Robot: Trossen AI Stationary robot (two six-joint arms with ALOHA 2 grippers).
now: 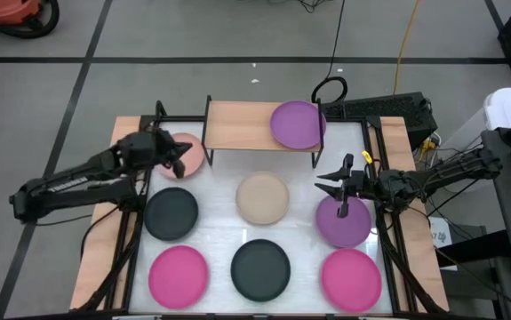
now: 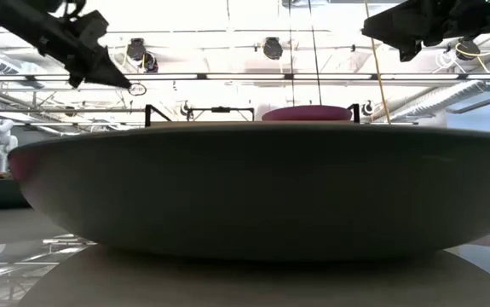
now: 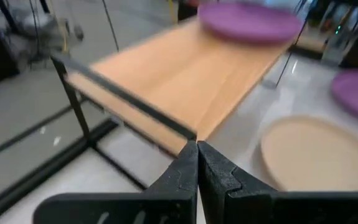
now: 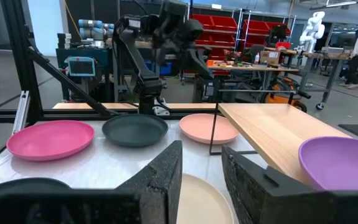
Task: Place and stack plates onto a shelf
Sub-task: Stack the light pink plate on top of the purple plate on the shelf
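White tabletop (image 1: 215, 236) carrying 7 plates: light pink (image 1: 187, 153), beige (image 1: 262, 197), 2 dark grey, 2 hot pink, 1 purple (image 1: 342, 222). Far side, wooden shelf (image 1: 237, 125) bearing 1 purple plate (image 1: 296, 124) at right end.

Low view: a dark grey plate (image 2: 253, 196) fills most of the picture, so we can't see the table behind it. We only get the top of the purple plate (image 2: 306, 112) on the shelf (image 2: 227, 122). Left wrist view is blurred. Right gripper (image 1: 330, 184) partly covers another purple plate (image 1: 344, 222).
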